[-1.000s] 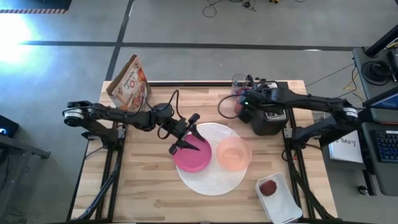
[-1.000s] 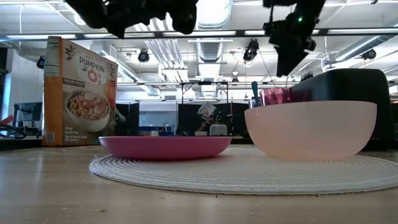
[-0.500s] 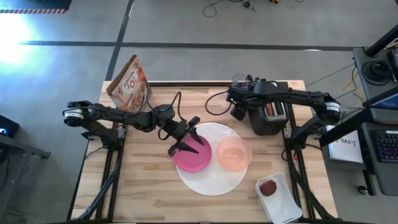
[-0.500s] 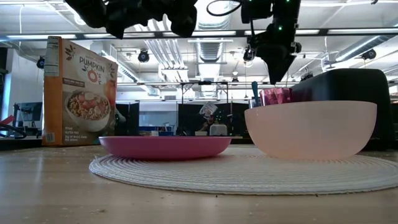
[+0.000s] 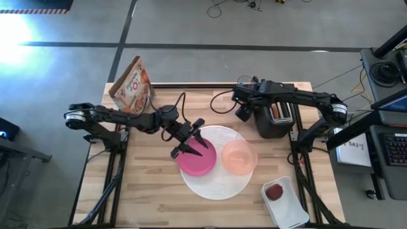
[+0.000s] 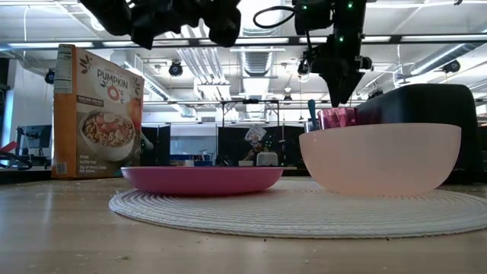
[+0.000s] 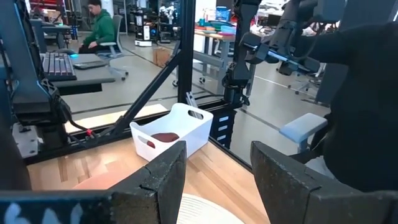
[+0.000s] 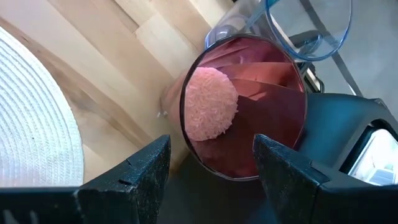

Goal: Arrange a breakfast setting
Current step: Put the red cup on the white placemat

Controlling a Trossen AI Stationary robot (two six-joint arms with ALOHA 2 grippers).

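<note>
Light wood-plank desk (image 5: 146, 191) on a black frame, grey concrete floor around it; beyond, an open workshop w/ ceiling lights, pipes, and other workstations. In the left wrist view a person in a green top (image 7: 99, 28) sits at a far workstation. Nearest the front edge on the right: white rectangular tray (image 5: 287, 205) w/ the small red fruit (image 5: 275, 191) lying in it. Next back, mid-desk, the large white round disc (image 5: 216, 181), a woven mat, carries two containers side by side: small magenta plate (image 5: 196, 160) on its left part, nothing seen on it, & translucent peach bowl (image 5: 238, 157) on its right part, which looks empty from above. Left gripper (image 5: 189, 141) hangs over the plate's far-left rim, fingers spread partway w/ nothing between them; low view shows it well above the plate, not touching. Back left corner: cereal (image 6: 97, 111), an upright box w/ "PUMPKIN" on the front. Back right: black toaster (image 5: 275, 119) w/ something brown in its slot, can't tell what. Just left of the toaster stands the pink tumbler (image 8: 245, 106), a pale pink textured ball resting inside it; a clear glass (image 8: 311, 28) is just behind it. Right gripper (image 6: 338, 91) points down over the tumbler, fingers about half open, above the rim & clear of it.
</note>
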